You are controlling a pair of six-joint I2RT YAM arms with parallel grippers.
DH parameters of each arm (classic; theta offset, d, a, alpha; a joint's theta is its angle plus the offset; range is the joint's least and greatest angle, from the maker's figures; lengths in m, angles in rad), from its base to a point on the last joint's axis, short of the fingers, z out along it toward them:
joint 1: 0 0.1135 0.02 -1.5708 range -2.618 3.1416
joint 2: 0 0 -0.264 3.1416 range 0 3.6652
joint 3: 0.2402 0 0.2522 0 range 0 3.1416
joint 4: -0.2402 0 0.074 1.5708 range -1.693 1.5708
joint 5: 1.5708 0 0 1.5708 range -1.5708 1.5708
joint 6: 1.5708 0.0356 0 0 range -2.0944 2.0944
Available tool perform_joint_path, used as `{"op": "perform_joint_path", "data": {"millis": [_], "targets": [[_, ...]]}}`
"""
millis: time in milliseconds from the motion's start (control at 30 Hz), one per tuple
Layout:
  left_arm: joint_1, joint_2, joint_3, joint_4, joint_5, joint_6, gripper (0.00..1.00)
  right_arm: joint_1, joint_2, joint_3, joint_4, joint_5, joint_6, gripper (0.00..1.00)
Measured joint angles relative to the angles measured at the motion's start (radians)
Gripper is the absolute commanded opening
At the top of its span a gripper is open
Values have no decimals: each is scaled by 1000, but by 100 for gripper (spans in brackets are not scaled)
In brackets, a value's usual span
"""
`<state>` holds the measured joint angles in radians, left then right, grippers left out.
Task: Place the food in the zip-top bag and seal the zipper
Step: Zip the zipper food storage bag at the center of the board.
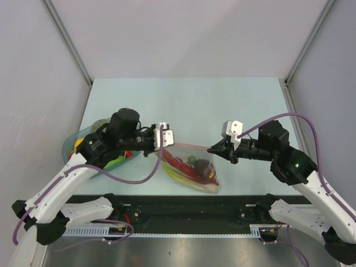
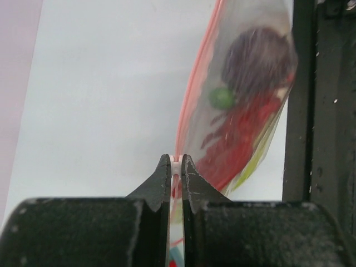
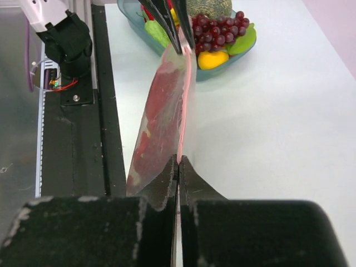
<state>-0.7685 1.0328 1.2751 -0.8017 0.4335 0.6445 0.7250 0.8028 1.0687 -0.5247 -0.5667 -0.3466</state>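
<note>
The zip-top bag (image 1: pixel 192 167) hangs stretched between my two grippers, just above the table's near edge. Inside it are a red lobster (image 2: pixel 239 139), a dark grape bunch (image 2: pixel 258 55), a green ball (image 2: pixel 222 98) and yellow-green pieces. The pink zipper (image 1: pixel 189 145) runs along its top edge. My left gripper (image 1: pixel 165 146) is shut on the zipper's left end, with a white piece between its tips (image 2: pixel 176 164). My right gripper (image 1: pixel 210 149) is shut on the zipper's right end (image 3: pixel 179 160). The bag also shows in the right wrist view (image 3: pixel 161 117).
A translucent blue-green dish (image 1: pixel 75 142) sits at the left under my left arm. It holds more toy food, among it a grape bunch (image 3: pixel 219 30) and a yellow piece (image 3: pixel 213 58). The black base rail (image 1: pixel 183 214) runs just below the bag.
</note>
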Motion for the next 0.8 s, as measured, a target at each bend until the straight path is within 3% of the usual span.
{"op": "perform_joint_path", "data": {"millis": [267,533,800], "targets": [[137,-92,-72,-66,-12,77,0,-67,-9,5,-26,0,-6,0],[263,-107,-90,-89,15,137,0,-216,-8,31,-58,-60,-13,0],[294,-31,-54,-41,60,131,0,-321,43,38,-27,-122,-31,0]]}}
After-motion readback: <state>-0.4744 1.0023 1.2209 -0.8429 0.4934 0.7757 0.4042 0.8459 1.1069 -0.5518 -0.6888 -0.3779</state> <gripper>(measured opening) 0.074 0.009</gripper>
